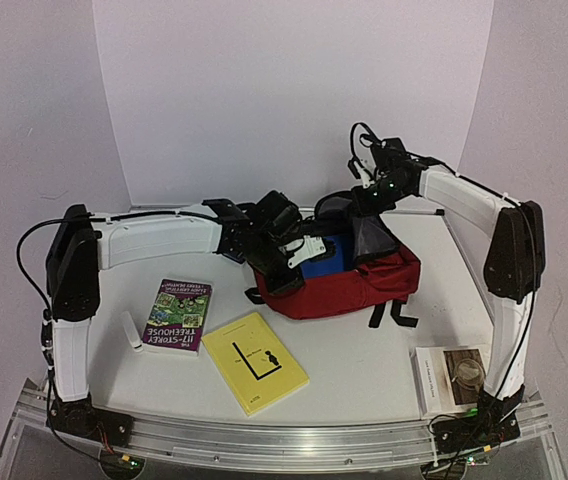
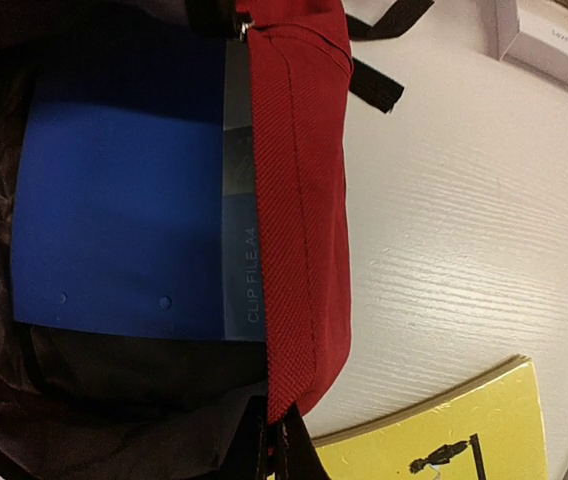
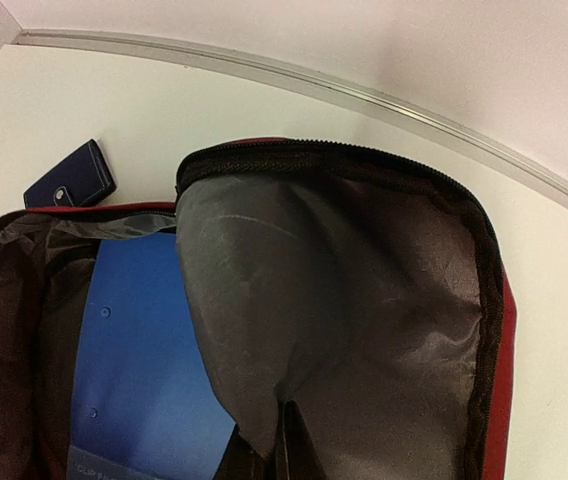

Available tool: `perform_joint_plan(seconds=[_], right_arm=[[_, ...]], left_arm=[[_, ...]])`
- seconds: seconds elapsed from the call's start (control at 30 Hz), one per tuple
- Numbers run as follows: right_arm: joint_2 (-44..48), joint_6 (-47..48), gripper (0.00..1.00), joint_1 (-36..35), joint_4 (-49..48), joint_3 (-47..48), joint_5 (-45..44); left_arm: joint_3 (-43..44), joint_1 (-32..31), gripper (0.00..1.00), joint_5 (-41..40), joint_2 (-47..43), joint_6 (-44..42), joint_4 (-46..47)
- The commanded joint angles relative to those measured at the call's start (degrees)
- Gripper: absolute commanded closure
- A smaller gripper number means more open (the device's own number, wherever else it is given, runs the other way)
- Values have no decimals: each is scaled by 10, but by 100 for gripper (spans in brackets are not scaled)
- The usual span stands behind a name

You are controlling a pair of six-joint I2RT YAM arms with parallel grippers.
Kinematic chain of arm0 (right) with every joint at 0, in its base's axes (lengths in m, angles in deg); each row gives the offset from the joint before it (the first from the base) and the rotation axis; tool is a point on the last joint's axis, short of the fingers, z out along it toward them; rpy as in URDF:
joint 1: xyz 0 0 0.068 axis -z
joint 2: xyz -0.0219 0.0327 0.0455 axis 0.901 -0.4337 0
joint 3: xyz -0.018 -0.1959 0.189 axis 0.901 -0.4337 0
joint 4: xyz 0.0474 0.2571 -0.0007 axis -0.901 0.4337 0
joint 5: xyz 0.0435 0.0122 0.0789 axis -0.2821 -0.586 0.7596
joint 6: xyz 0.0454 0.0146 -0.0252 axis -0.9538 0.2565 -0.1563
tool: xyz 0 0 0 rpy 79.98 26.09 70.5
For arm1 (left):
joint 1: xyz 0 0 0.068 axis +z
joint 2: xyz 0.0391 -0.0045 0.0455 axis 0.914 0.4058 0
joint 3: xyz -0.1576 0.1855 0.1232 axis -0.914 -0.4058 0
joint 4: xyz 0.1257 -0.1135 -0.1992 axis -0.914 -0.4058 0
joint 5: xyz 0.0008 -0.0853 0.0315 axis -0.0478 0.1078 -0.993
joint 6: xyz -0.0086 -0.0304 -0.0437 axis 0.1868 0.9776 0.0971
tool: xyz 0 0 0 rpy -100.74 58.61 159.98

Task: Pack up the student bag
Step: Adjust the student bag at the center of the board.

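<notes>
Folder [image 2: 114, 200] packed in bag [image 1: 364, 285]; purple book [image 1: 177, 315], yellow book [image 1: 256, 363] and white book [image 1: 451, 378] remain outside. My right gripper [image 1: 365, 205] grips the bag's flap; my left gripper holds the bag's red rim.

White table [image 1: 364, 365] backed by plain pale lilac walls [image 1: 284, 90]

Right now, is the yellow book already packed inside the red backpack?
No, the yellow book lies flat on the table, in front of the student bag and outside it.
</notes>
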Motion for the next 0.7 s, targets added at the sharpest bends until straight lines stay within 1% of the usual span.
perform_joint_plan(seconds=[0.0, 0.1, 0.13, 0.17, 0.23, 0.37, 0.4, 0.43, 0.53, 0.6, 0.67], right_arm=[[-27, 10, 96, -1, -19, -8, 6], [-34, 17, 92, 0, -20, -8, -1], [-33, 17, 90, 0, -20, -6, -1], [-30, 18, 86, 0, -19, -4, -3], [-18, 24, 67, 0, -17, -5, -8], [31, 32, 35, 14, -4, -20, -1], [48, 35, 28, 19, 2, -24, 5], [67, 40, 20, 27, 9, -35, 13], [129, 69, 4, 42, 33, -82, 32], [185, 98, 2, 56, 59, -138, 38], [234, 143, 2, 70, 91, -190, 39]], left_arm=[[-27, 2, 96, -51, 22, 53, 48], [-27, 2, 90, -60, 14, 82, 68], [-26, 2, 84, -75, 10, 91, 72], [-25, 2, 76, -86, 5, 100, 73], [-24, 2, 57, -91, -5, 119, 72], [-35, 2, 33, -91, -43, 166, 73], [-40, 3, 26, -93, -56, 177, 76], [-45, 3, 20, -93, -68, 188, 78], [-55, 2, 8, -87, -94, 226, 80], [-62, 3, 2, -78, -106, 245, 81], [-69, 2, 0, -71, -112, 261, 82]])
